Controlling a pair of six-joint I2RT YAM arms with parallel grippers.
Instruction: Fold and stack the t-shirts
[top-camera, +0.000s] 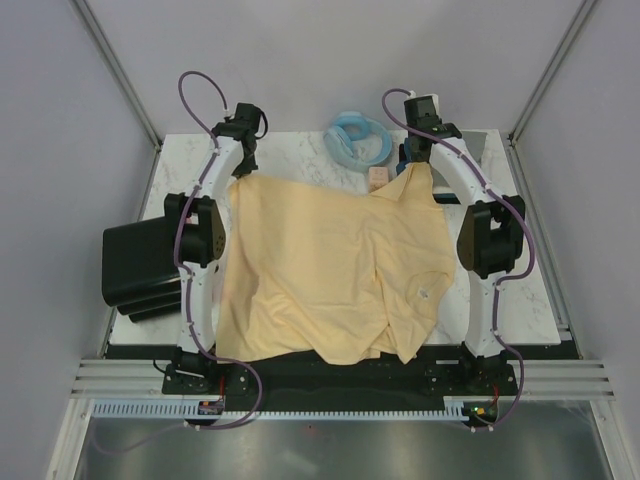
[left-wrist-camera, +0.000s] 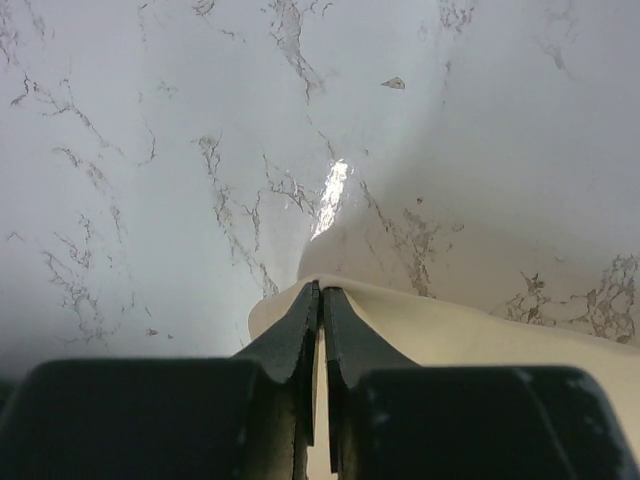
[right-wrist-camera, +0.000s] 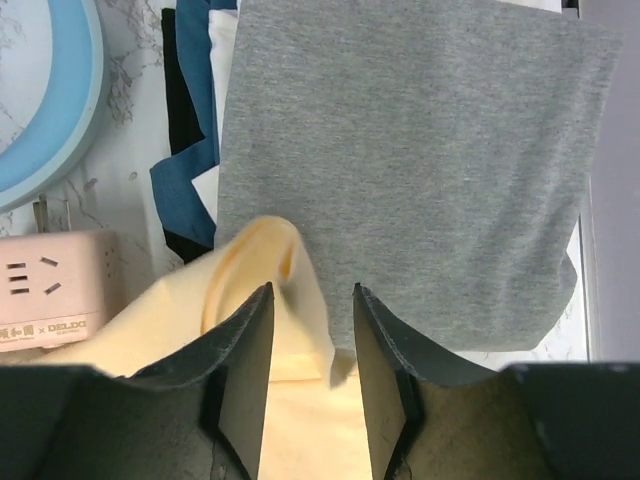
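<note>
Left jaws pinch the far left edge of the yellow t-shirt (top-camera: 320, 260) on the desk (left-wrist-camera: 150, 150). Right jaws stand open around its far right fold, just beside the grey t-shirt (right-wrist-camera: 420, 150).

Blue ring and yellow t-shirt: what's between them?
A small pink power adapter sits between the blue ring and the yellow t-shirt, clearest in the right wrist view.

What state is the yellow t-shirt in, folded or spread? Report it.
Mostly spread: yellow t-shirt lies wide across the table, its right side rumpled.
</note>
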